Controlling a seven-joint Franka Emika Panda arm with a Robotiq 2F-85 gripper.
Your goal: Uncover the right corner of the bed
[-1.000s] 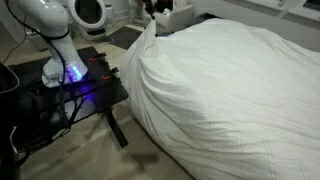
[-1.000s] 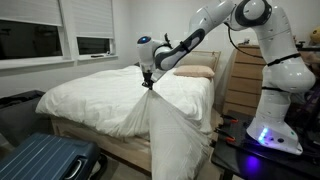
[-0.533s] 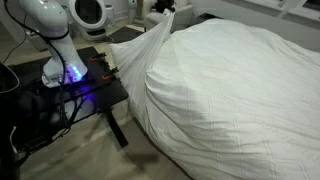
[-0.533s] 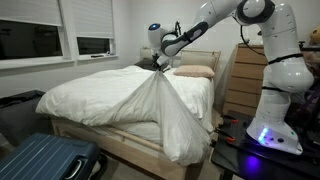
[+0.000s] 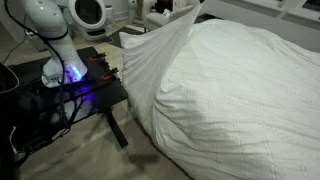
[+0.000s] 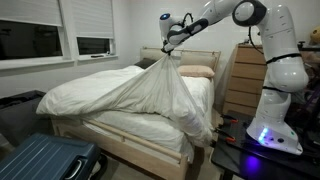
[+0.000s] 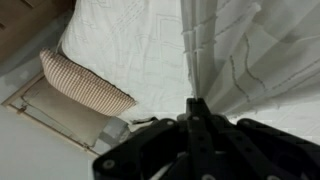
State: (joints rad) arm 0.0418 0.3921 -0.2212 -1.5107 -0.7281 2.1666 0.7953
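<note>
The bed (image 6: 90,95) carries a puffy white duvet (image 6: 150,95) that also fills an exterior view (image 5: 240,90). My gripper (image 6: 169,45) is shut on a pinch of the duvet and holds it high above the bed, toward the headboard; it shows at the top of an exterior view (image 5: 190,8) too. The duvet hangs from it as a stretched tent. In the wrist view the gripper (image 7: 194,102) is closed on the duvet fold (image 7: 215,50). The right corner of the bed (image 6: 185,150) shows its light wooden frame and bare mattress side below the lifted cloth.
A striped pillow (image 7: 85,82) lies by the headboard (image 6: 200,58). A wooden dresser (image 6: 245,80) stands behind the robot base (image 6: 275,110). The black robot table (image 5: 70,95) is beside the bed. A blue suitcase (image 6: 45,158) stands at the foot.
My gripper has carried the held duvet up and toward the headboard. The cloth has lifted off the bed's near corner, showing more of the mattress side and frame.
</note>
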